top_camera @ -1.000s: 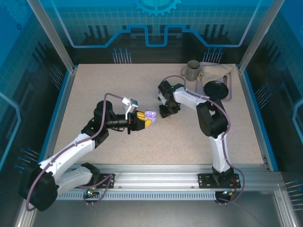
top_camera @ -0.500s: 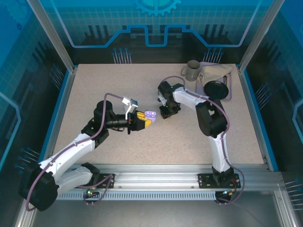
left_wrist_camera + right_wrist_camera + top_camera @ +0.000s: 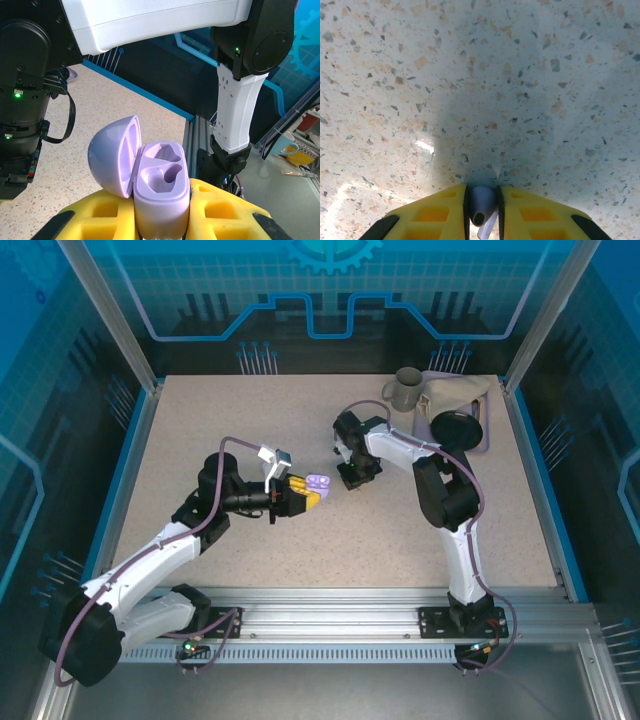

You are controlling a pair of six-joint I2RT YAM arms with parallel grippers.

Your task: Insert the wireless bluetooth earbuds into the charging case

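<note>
Nearest us, the left gripper (image 3: 302, 496) is clamped on the lavender charging case (image 3: 318, 483), out over the middle of the table (image 3: 250, 430). The left wrist view gives what the overhead cannot: the case (image 3: 161, 187) stands upright between the yellow fingers (image 3: 107, 215), its lid (image 3: 114, 159) swung open to the left, both sockets bare (no earbud seated yet).

Just beyond, the right gripper (image 3: 352, 476) points down at the table, near the case but apart from it. From above we cannot tell what it carries. The right wrist view settles that: the right gripper (image 3: 482, 197) is pinched tight on one small pale earbud (image 3: 481, 204), its stem poking down between the fingers, with speckled tabletop (image 3: 520, 75) and the gripper's shadow below.

In the left wrist view the right arm (image 3: 150, 20) crosses overhead and its dark wrist body (image 3: 25, 105) sits left of the lid, blocking the table behind.

At the far right corner stand a grey mug (image 3: 405, 391), a beige cloth (image 3: 456, 392) and a purple tray (image 3: 487, 443), well apart from both grippers.
</note>
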